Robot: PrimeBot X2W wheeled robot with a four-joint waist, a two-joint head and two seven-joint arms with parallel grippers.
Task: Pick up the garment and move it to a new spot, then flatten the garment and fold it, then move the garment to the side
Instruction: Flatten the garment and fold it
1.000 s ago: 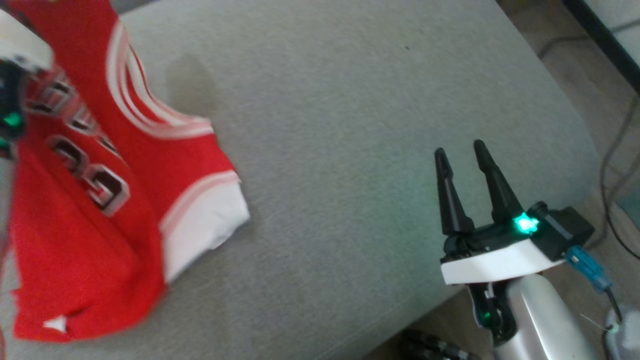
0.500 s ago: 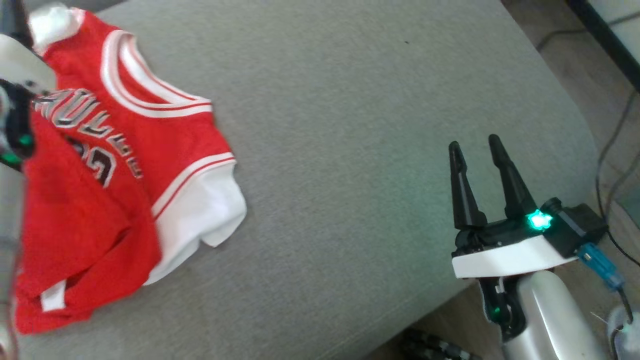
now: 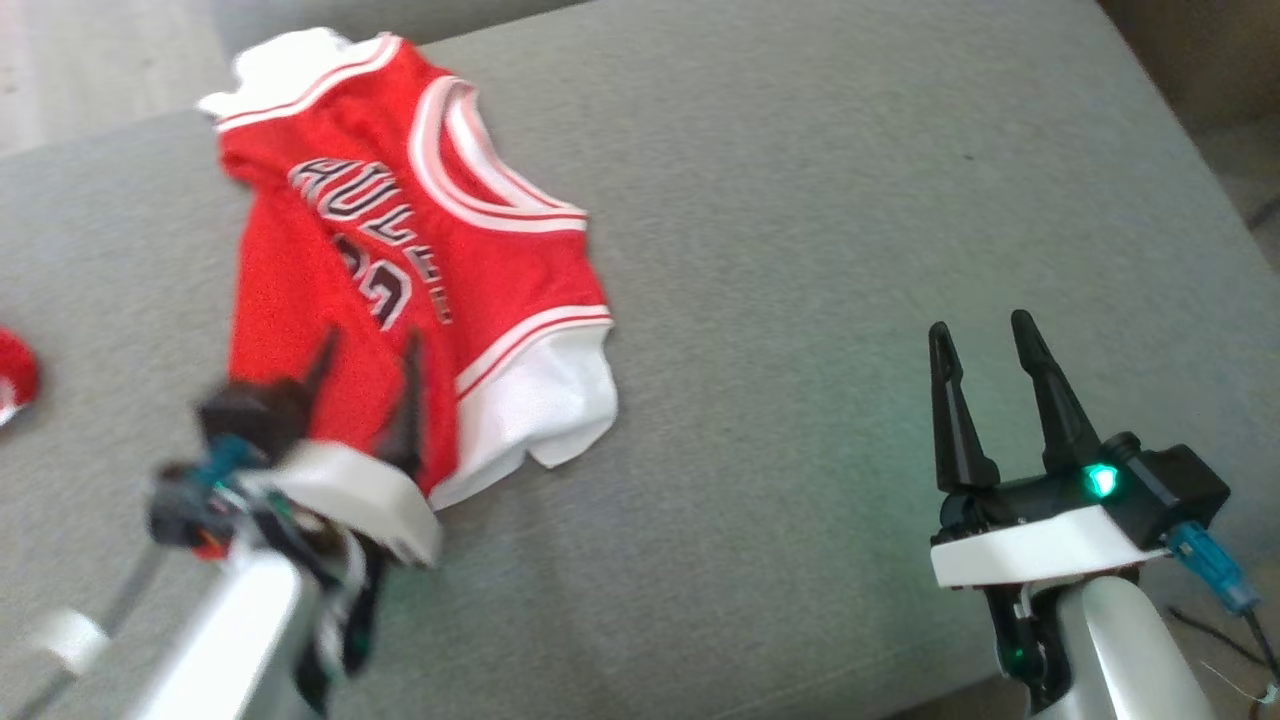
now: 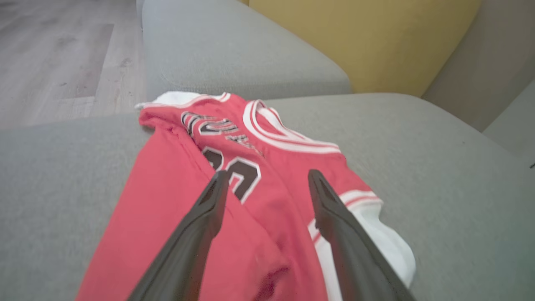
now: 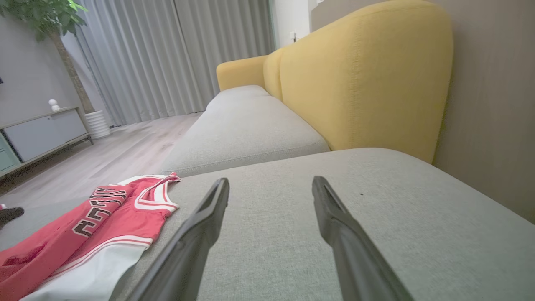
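Observation:
The garment (image 3: pixel 400 290) is a red jersey with white trim and dark lettering, lying rumpled on the grey cushion (image 3: pixel 800 250). It also lies ahead in the left wrist view (image 4: pixel 250 175) and at the lower left of the right wrist view (image 5: pixel 104 221). My left gripper (image 3: pixel 365 350) hovers over the jersey's near end, open, with nothing between its fingers (image 4: pixel 209 205). My right gripper (image 3: pixel 985 335) stands open above bare cushion at the right, well away from the cloth.
A second grey cushion (image 5: pixel 242 129) and a yellow backrest (image 5: pixel 368 79) lie beyond. A small red thing (image 3: pixel 12 385) sits at the far left edge. A wooden floor (image 4: pixel 54 54), cabinet (image 5: pixel 42 129) and curtains (image 5: pixel 175 54) lie past the cushions. Cables (image 3: pixel 1225 600) hang near the right wrist.
My left gripper let go of the jersey and dropped back to its near end, open. The jersey settled rumpled on the cushion. The head camera shifted, so the whole picture moved right.

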